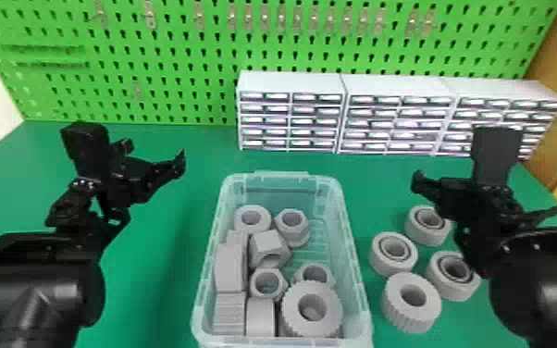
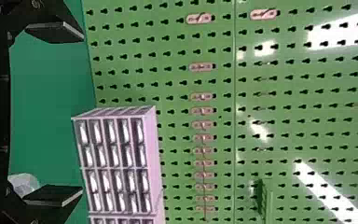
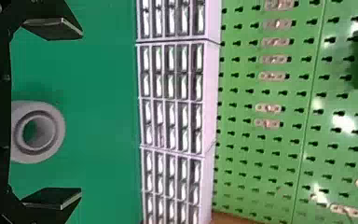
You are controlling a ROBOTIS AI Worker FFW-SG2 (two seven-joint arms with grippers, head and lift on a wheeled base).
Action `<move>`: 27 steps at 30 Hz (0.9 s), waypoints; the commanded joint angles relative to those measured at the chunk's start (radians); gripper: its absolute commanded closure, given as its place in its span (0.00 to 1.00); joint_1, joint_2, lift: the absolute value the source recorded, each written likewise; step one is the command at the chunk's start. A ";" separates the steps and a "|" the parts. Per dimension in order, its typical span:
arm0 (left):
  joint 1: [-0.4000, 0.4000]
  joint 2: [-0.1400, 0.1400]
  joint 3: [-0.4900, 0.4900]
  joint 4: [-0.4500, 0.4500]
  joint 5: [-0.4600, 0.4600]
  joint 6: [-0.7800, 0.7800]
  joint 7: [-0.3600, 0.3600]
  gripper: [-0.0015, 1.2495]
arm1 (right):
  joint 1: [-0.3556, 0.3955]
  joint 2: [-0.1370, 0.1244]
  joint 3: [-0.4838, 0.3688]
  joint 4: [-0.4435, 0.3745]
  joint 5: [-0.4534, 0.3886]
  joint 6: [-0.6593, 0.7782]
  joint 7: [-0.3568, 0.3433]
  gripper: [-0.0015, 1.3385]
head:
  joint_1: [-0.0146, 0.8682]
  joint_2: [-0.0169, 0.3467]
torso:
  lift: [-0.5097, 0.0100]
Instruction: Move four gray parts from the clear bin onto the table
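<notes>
Four gray parts (image 1: 384,261) sit flat on the table (image 1: 152,259), right of the clear bin (image 1: 282,176): three with an inner ring, one with ribbed sides (image 1: 409,312). Count matches the task, looks done to me. More gray stock inside the bin, incl. a big ribbed gear (image 1: 312,326) and some hex nuts (image 1: 291,231).

Left gripper (image 2: 81,113): fingers wide apart, nothing held. Right gripper (image 3: 81,112): same, spread and empty. The ring past its fingers is on the table, not gripped.

Risks from here:
- Overpicking. Plenty of similar stock in the bin; a bad count would put a fifth out. Should stop at four.
- Right arm (image 1: 541,277) overlaps the placed group in the head view; can't judge clearance. Dropping or swinging it low could clip one, shove it into its neighbors, maybe tip it.
- If a regrasp is ordered, spacing is tight. A spread finger could land on the adjacent part.
- Left side: low risk unless it cuts across and catches the bin rim.
</notes>
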 commanded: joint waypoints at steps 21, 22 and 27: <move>-0.015 0.003 -0.090 -0.005 0.058 -0.145 0.113 0.10 | -0.061 -0.016 0.062 0.150 0.240 -0.306 0.209 0.08 | 0.79 0.12 | 0.89; -0.015 0.003 -0.095 -0.005 0.058 -0.148 0.117 0.10 | -0.063 -0.016 0.062 0.150 0.240 -0.311 0.212 0.08 | 0.79 0.12 | 0.89; -0.018 0.003 -0.112 -0.005 0.063 -0.163 0.133 0.10 | -0.060 -0.016 0.035 0.158 0.192 -0.360 0.272 0.08 | 0.79 0.12 | 0.89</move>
